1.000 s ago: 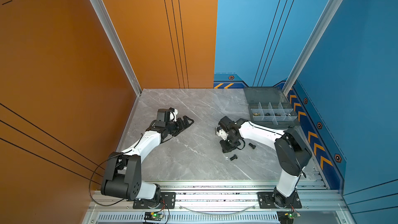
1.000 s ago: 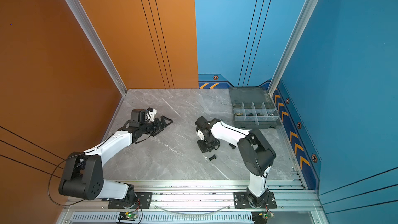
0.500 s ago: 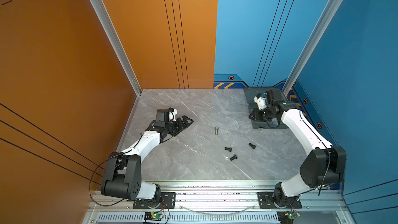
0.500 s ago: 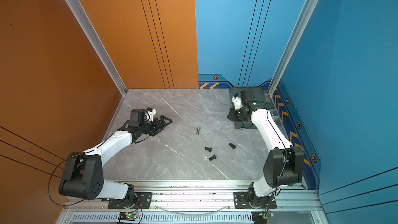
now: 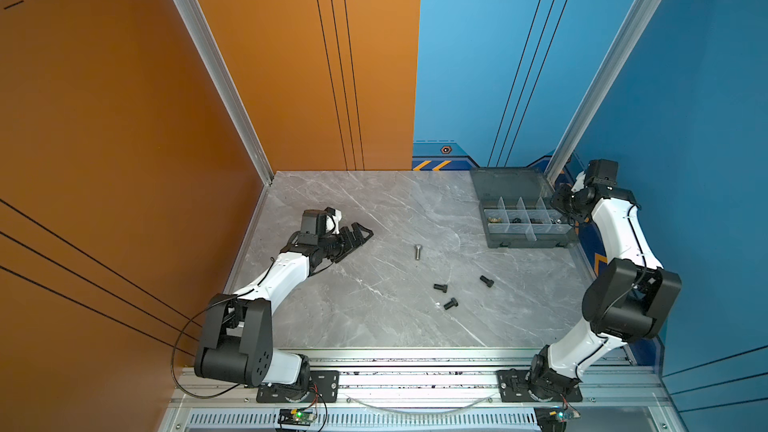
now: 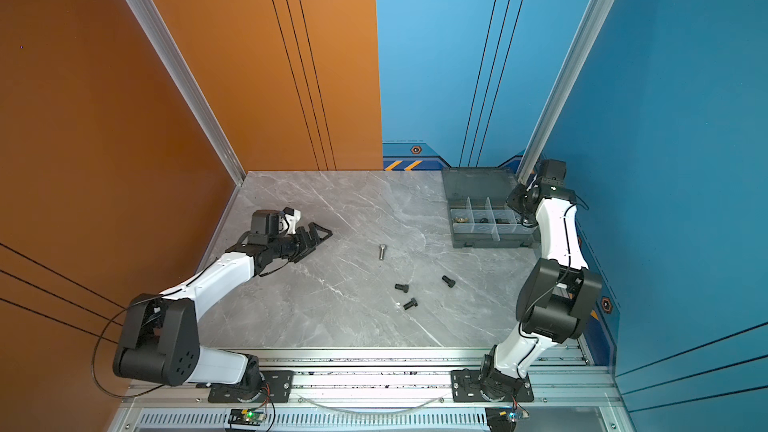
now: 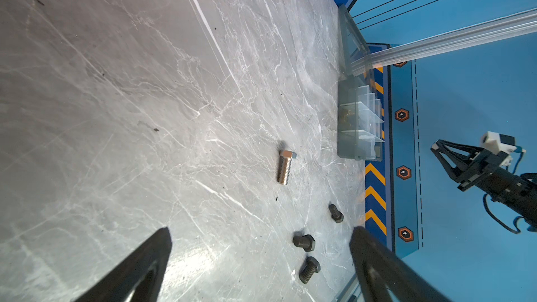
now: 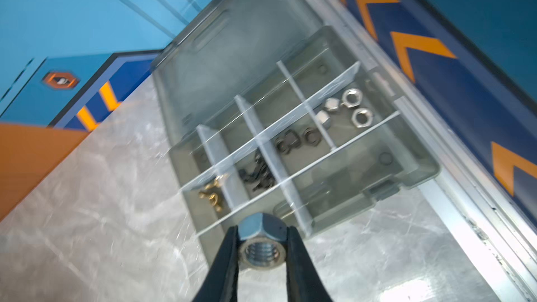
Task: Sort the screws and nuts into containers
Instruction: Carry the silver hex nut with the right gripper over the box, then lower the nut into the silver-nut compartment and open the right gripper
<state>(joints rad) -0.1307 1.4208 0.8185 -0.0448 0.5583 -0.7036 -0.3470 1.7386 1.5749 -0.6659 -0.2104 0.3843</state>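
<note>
Table (image 5: pixel 374 209) is hard, slick marble, so anything dropped on it likely skids or rolls. Box (image 5: pixel 528 243) sits in the far right corner with its lid laid open behind. It's thin plastic, probably light, and would shift if knocked.
Left gripper (image 5: pixel 359 234) lies low over the table on the left, fingers (image 7: pixel 158 245) spread wide, nothing in them.
Right gripper (image 8: pixel 261 229) is up by the box's right end, pinching a silver nut (image 8: pixel 261 252) across two opposite flats, bore facing the wrist cam.
Silver bolt (image 5: pixel 418 251) lies mid-table. Three black bolts (image 5: pixel 451 303) lie nearer the front, all well apart from the box.
The nut looks like plated steel: rigid, dense for its size, slippery flats. Flat-to-flat is the right hold, since a grip on the corners would let it twist out. It wants releasing low into the cell with the silver nuts (image 8: pixel 331 103), or it may hop the thin dividers.
The bolts would roll on their shanks, so best taken across the shank near the head
</note>
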